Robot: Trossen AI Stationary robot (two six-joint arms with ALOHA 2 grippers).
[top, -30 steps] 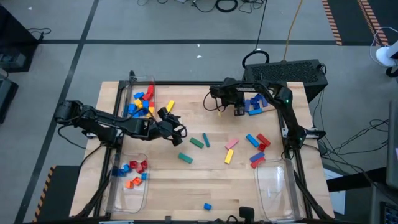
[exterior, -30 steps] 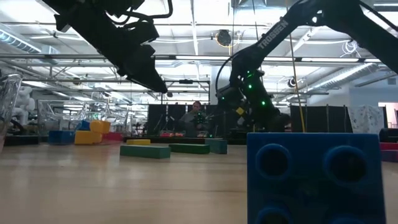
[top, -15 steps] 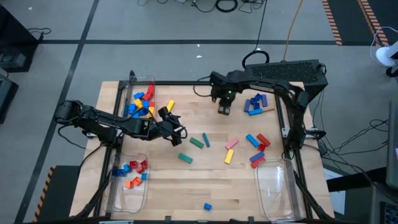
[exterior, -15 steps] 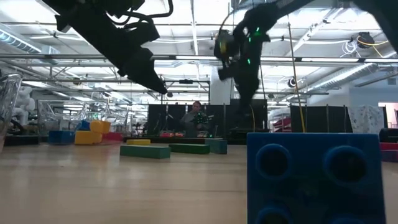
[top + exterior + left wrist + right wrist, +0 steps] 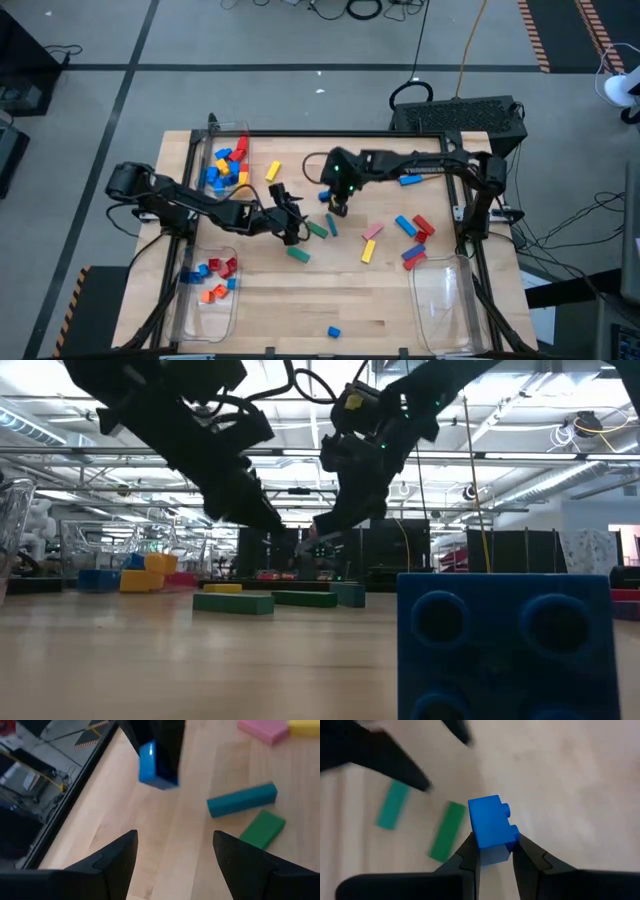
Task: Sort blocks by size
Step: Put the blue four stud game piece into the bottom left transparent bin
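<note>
Blue brick (image 5: 492,829) clamped in right gripper (image 5: 492,857) by side faces; rigid, light, slick plastic. Left gripper (image 5: 172,852) apart, empty.

Glossy plastic blocks (image 5: 222,166), wooden table (image 5: 380,290)

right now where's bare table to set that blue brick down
Free: bare wood between the lone blue brick by the near edge and the green bars. Crowded: mid-table, where the right gripper holds its blue brick beside the open left gripper.
</note>
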